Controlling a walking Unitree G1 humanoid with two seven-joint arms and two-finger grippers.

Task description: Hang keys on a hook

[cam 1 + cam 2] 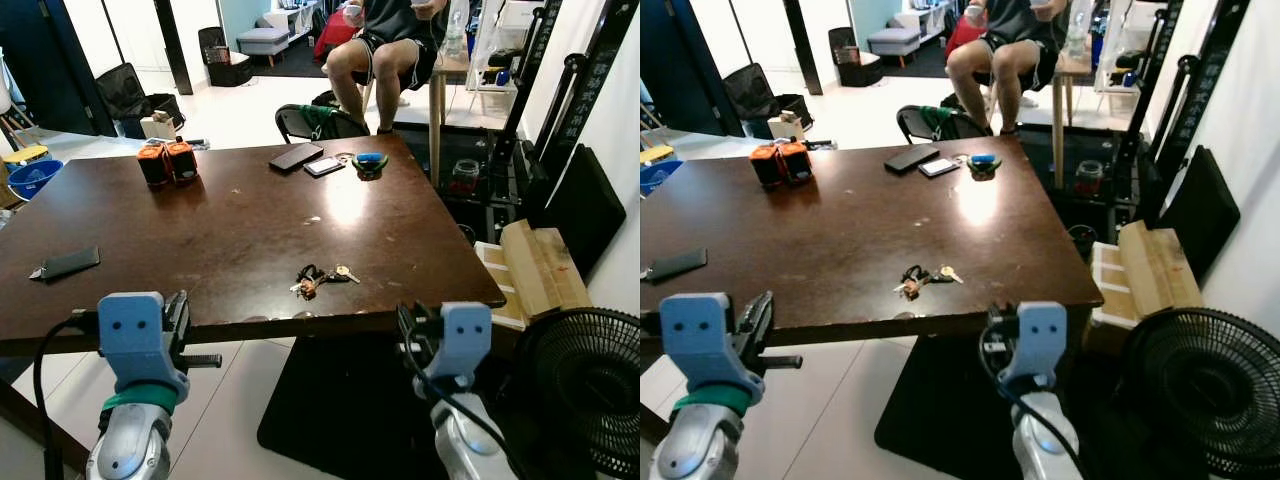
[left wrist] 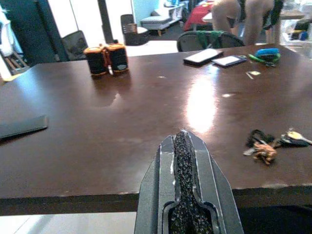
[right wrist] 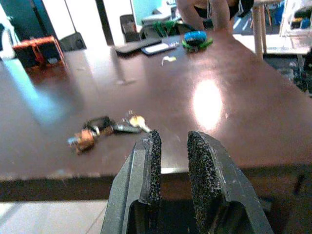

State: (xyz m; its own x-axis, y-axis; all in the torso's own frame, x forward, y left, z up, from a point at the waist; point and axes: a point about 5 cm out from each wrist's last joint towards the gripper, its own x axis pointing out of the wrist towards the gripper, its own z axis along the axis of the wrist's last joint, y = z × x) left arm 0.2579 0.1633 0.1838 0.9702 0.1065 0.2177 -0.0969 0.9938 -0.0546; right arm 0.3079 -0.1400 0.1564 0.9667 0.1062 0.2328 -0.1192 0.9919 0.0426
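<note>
Nearest to me, both arms are raised just short of the near edge of the dark tabletop (image 1: 200, 240), pointing across it. The left pincer (image 2: 183, 161) has its two fingers pressed flat together, holding nothing. The right pincer (image 3: 171, 161) stands a little apart, a narrow gap between its pads, also empty.

Just past the edge lie the keys (image 1: 322, 277), a small bunch with a brownish fob and a pale key, flat on the wood near the front and a little to the right of middle. They sit closer to the right pincer, and ahead of it to its left. Nothing touches them.

So I judge the job is at its very start: the pick-up is the step in hand. The next move calls for the right pincer to spread wider, reach forward over the edge and come down on the bunch. No hook is anywhere I can see, so it would have to be found afterwards.

Further back are a dark flat strip at the left, two orange-topped boxes (image 1: 166, 162), and two phones (image 1: 308, 160) with a blue object (image 1: 370, 162) at the far edge. Beyond, a person (image 1: 385, 40) sits on a chair.

The wrist views settle how each pair of fingers stands; the head views show a fan (image 1: 590, 390) low at the right.
</note>
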